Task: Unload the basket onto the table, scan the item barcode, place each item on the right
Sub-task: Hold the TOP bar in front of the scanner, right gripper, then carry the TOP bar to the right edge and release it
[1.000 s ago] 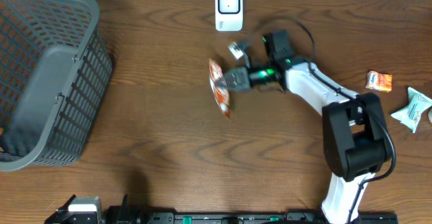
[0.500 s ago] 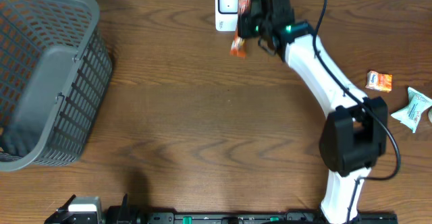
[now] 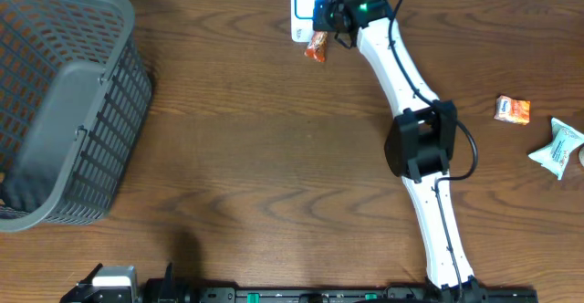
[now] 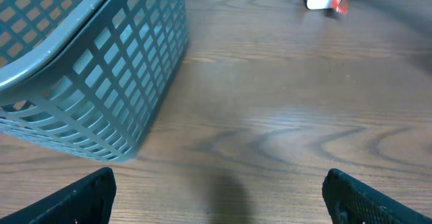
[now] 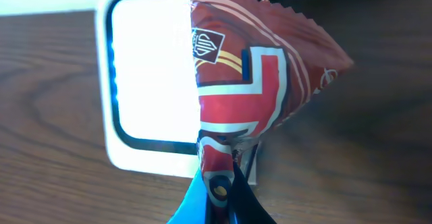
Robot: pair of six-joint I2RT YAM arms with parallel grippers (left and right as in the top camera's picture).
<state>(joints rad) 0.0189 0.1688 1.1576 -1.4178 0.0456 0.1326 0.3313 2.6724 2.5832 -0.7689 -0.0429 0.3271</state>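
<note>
**While packet hung at scanner window**

As the right gripper (image 5: 219, 183), pinched shut on the red snack packet (image 5: 263, 75), held it just before the lit scanner (image 5: 145, 82) at top centre of the overhead frame, no barcode showed. A slow turn toward the window seemed wise. Left gripper (image 4: 216, 200) gaped wide, empty. Brown wood table (image 3: 274, 157); grey basket (image 3: 55, 111) far left; orange packet (image 3: 512, 109) and pale pouch (image 3: 558, 148) at right edge.

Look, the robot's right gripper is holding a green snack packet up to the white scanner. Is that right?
Not quite: the snack packet is red, not green. The right wrist view shows the right gripper holding it up to the white scanner.
</note>
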